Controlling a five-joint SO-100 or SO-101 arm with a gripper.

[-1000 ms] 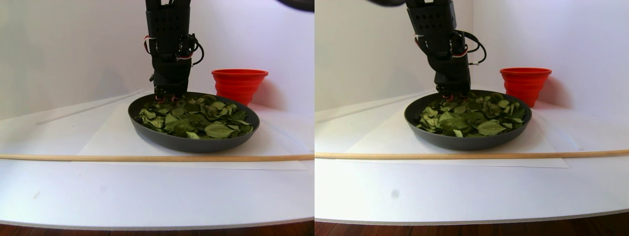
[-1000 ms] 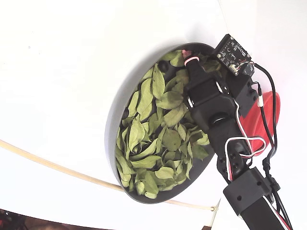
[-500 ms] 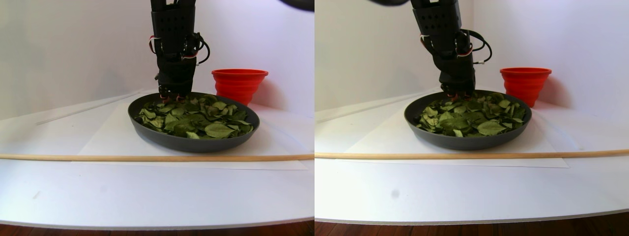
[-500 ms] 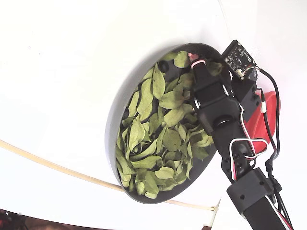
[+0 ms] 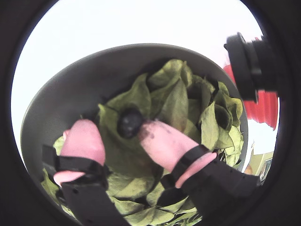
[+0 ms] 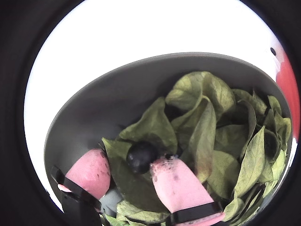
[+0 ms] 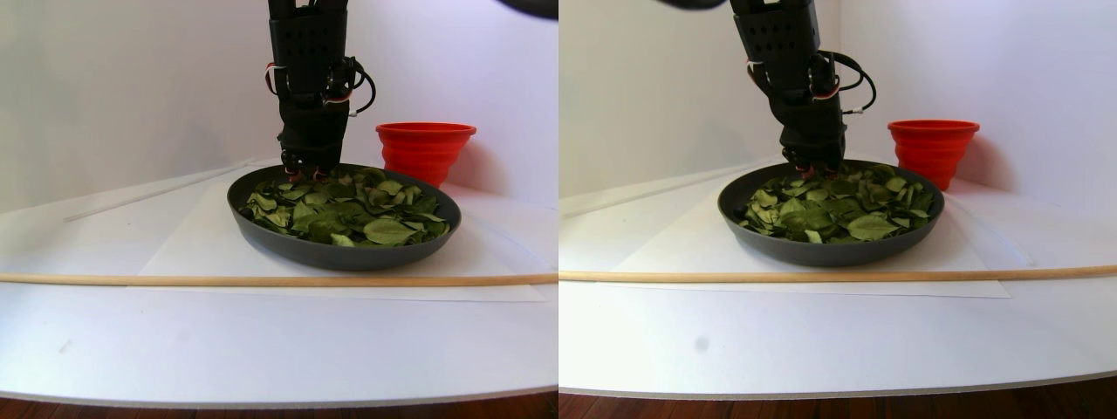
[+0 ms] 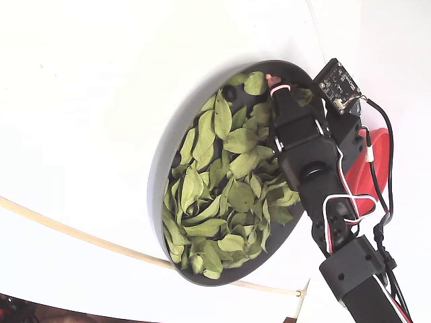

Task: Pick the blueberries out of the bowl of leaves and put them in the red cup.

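At the bowl's (image 5: 61,94) far rim, I see my claw (image 5: 117,136) parted, its pink fingertips (image 5: 160,141) flanking one blueberry (image 5: 130,122) resting on leaves (image 5: 174,101); only one pad touches it. Red cup (image 7: 425,150) stands beside the bowl.

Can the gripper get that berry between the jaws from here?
Probably yes. The gripper is open with the berry lying between its pink tips on a leaf; one tip already touches it, and nothing covers it.

Red cup (image 8: 377,168) (in plain view)
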